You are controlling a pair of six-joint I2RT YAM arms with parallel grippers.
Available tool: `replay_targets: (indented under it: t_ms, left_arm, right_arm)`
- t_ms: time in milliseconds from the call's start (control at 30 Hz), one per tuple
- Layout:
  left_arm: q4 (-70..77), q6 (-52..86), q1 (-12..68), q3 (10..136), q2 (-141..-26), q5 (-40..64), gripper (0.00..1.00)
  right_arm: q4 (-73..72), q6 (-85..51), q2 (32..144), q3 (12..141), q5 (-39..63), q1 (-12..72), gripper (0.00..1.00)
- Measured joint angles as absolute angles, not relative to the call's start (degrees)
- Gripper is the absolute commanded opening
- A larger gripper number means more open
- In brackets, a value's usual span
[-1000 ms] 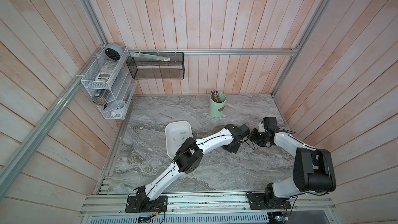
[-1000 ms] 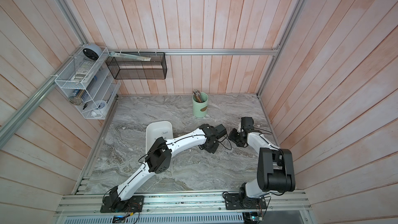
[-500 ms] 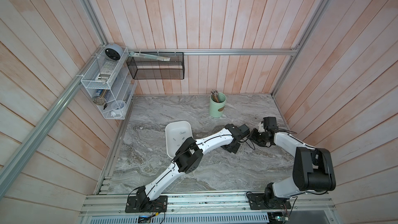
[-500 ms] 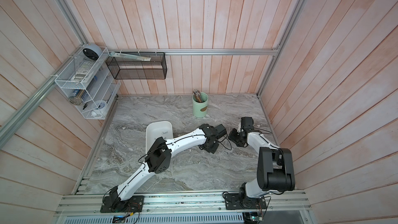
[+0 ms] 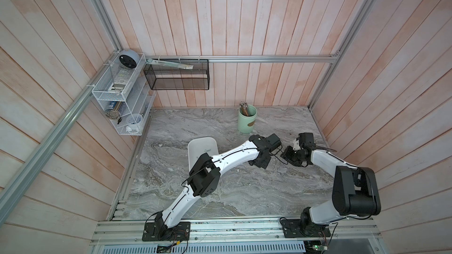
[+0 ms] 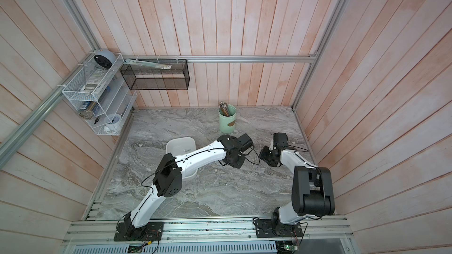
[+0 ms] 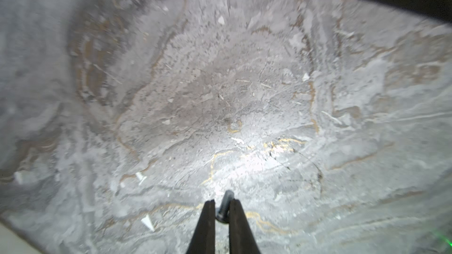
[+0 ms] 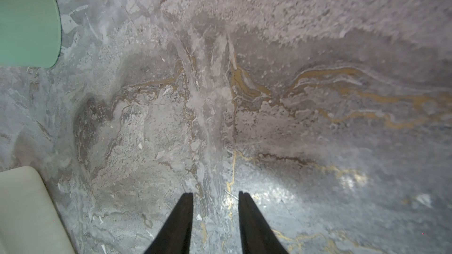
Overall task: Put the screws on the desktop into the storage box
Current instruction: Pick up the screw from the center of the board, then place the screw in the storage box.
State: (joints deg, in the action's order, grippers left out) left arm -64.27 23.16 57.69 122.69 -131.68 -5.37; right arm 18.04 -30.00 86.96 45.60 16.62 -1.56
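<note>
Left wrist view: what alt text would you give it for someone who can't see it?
The left gripper pinches a tiny silvery screw between two black fingers, over the grey marble-patterned desktop. Small pale flecks dot the surface.

The left gripper (image 7: 222, 201), with its two black tapered fingers, has its jaws closer together than a second ago. They now pinch a tiny silvery-grey metal screw (image 7: 223, 208) at their tips, over the grey-and-white marble-patterned desk (image 7: 220, 94), right of its middle. In both top views, the white-and-black left arm has shifted a little to the left since then, while any shift of the right arm is too slight to make out.
</note>
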Motion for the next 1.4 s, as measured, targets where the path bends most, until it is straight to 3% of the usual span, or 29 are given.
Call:
replay_targets:
  t_ms: [200, 467, 700, 733, 867, 1000, 1200, 1400]
  left_arm:
    - [-58.92, 23.62, 52.62, 104.14, -113.93, -8.73, 0.00]
    - [-48.45, 26.13, 31.88, 73.45, -90.17, -10.79, 0.00]
    - [-42.13, 28.14, 25.56, 64.27, -89.41, -8.75, 0.01]
    - [-41.19, 28.14, 25.61, 63.92, -89.76, -8.54, 0.08]
    - [-38.65, 28.12, 25.67, 63.66, -90.02, -7.99, 0.59]
    - [-36.71, 28.29, 25.65, 63.61, -89.89, -8.43, 0.83]
    - [-30.98, 27.44, 25.65, 58.61, -81.89, -15.64, 0.87]
    - [-10.96, 21.17, 25.02, 40.53, -62.54, -33.28, 0.90]
  right_arm:
    - [18.02, -30.17, 86.96, 45.60, 16.86, -1.56, 0.37]
    - [18.02, -30.20, 86.96, 45.60, 17.04, -1.56, 0.37]
    - [18.02, -30.20, 86.96, 45.60, 17.02, -1.56, 0.37]
    - [18.02, -30.20, 86.96, 45.60, 17.02, -1.56, 0.38]
    - [18.04, -30.00, 86.83, 45.60, 16.91, -1.56, 0.44]
    - [18.15, -29.85, 85.82, 45.60, 15.70, -1.41, 0.50]
    - [18.06, -29.23, 79.81, 45.65, 11.70, -0.64, 0.61]
    - [7.31, -25.17, 66.22, 39.35, -0.60, 1.72, 0.64]
